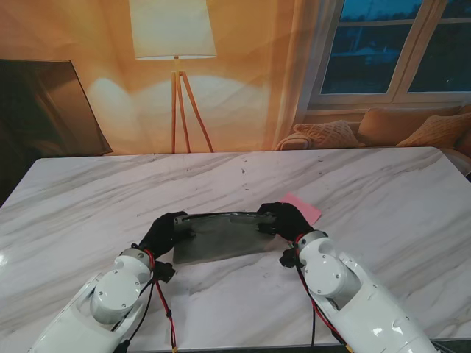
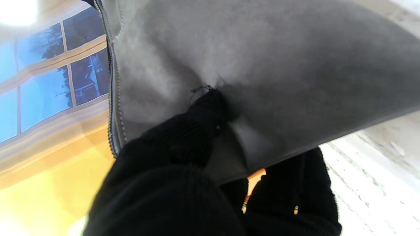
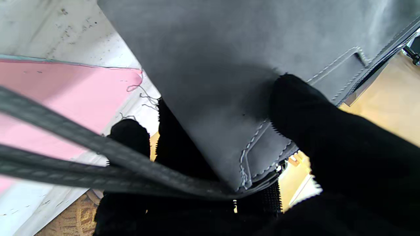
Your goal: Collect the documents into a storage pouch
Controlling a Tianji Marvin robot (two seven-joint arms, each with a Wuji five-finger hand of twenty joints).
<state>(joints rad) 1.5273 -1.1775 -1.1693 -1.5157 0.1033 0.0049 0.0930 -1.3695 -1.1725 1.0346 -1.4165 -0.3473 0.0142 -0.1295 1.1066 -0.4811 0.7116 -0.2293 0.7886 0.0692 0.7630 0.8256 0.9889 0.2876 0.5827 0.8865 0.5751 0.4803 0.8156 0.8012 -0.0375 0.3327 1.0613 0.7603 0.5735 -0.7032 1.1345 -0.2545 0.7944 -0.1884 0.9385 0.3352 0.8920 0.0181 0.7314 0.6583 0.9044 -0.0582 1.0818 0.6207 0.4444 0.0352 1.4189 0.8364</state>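
Two hands are on the pouch (image 1: 221, 234), one per end: your left hand (image 1: 163, 232) is clamped on the left end, thumb pressed into the grey felt in its wrist view, other fingers under the fabric; your right hand (image 1: 285, 218) is clamped on the right end, thumb on the stitched corner, zipper edge running past it. Landmark is the pouch: it is held up above the middle of the marble table (image 1: 383, 191), zipper edge on the side farther from you, body sagging toward you. Pink document (image 1: 302, 207) lies flat just beside the pouch's right end, on the far side, partly hidden behind the right hand; only one sheet shows, can't tell if more are there. Step in hand looks like holding the mouth open for loading. Whether the mouth is open can't be confirmed from these views, so check first. Keep the left grip firm as anchor and pull the ends gently apart so the opening faces the sheet. Felt is floppy, so expect it to collapse if either grip loosens. Free the right hand only once the left holds the mouth steady.
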